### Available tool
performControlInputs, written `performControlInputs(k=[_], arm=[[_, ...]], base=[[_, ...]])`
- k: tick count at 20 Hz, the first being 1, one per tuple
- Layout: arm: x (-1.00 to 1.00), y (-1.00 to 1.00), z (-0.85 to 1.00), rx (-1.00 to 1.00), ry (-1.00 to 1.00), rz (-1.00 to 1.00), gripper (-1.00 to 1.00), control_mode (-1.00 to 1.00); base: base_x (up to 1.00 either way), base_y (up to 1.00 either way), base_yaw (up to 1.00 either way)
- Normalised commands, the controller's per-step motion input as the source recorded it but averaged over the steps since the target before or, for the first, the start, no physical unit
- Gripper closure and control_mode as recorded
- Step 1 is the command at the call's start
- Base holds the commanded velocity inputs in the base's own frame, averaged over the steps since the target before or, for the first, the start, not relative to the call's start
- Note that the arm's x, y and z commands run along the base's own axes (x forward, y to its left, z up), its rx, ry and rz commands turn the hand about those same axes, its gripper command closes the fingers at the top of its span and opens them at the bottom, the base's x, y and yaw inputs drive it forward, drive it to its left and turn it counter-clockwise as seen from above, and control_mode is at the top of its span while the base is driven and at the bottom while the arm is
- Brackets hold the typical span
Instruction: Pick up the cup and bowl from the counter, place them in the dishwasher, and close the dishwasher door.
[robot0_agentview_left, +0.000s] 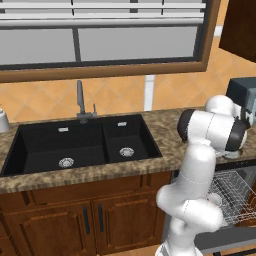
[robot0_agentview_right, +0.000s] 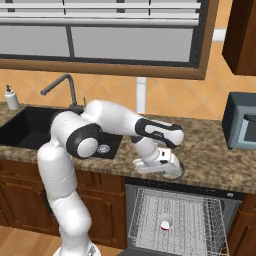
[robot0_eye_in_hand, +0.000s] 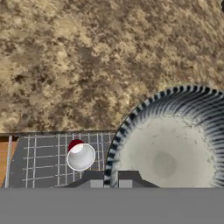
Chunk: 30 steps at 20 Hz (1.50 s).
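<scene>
The cup (robot0_agentview_right: 165, 222) already lies in the white rack of the open dishwasher (robot0_agentview_right: 175, 220), low in the middle of the right base frame, so the step in hand is the bowl (robot0_eye_in_hand: 175, 144). It sits at the lower right of the hand frame, held clear of the speckled counter (robot0_eye_in_hand: 78, 61), out past its front edge, above the rack. The tool (robot0_eye_in_hand: 111, 181) straddles the bowl's near rim at the bottom centre, one tip on each side, and has clamped it. Next comes a carry farther out over the rack, then lowering into the rack beside the cup.
</scene>
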Motion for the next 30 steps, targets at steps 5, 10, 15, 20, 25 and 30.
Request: performControlInputs(k=[5,10,15,20,25,30], arm=[[-0.8,-0.44,0.13,0.19,-0.01,0.11,1.0,-1.0],[-0.74,-0.84,-0.01,0.29,-0.03,0.26,1.0,-1.0],[-0.13,-0.98,-0.07,0.28,0.0,0.29,1.0,-1.0],[0.04,-1.0,0.01,0.13,0.0,0.17,1.0,-1.0],[0.17,-0.48,-0.12,0.07,0.1,0.07,1.0,-1.0],[0.13,-0.4,-0.62,0.08,0.23,0.0,1.0,-1.0]], base=[[0.0,0.0,0.0],[0.0,0.0,0.0],[0.0,0.0,0.0],[0.0,0.0,0.0],[0.0,0.0,0.0],[0.0,0.0,0.0]])
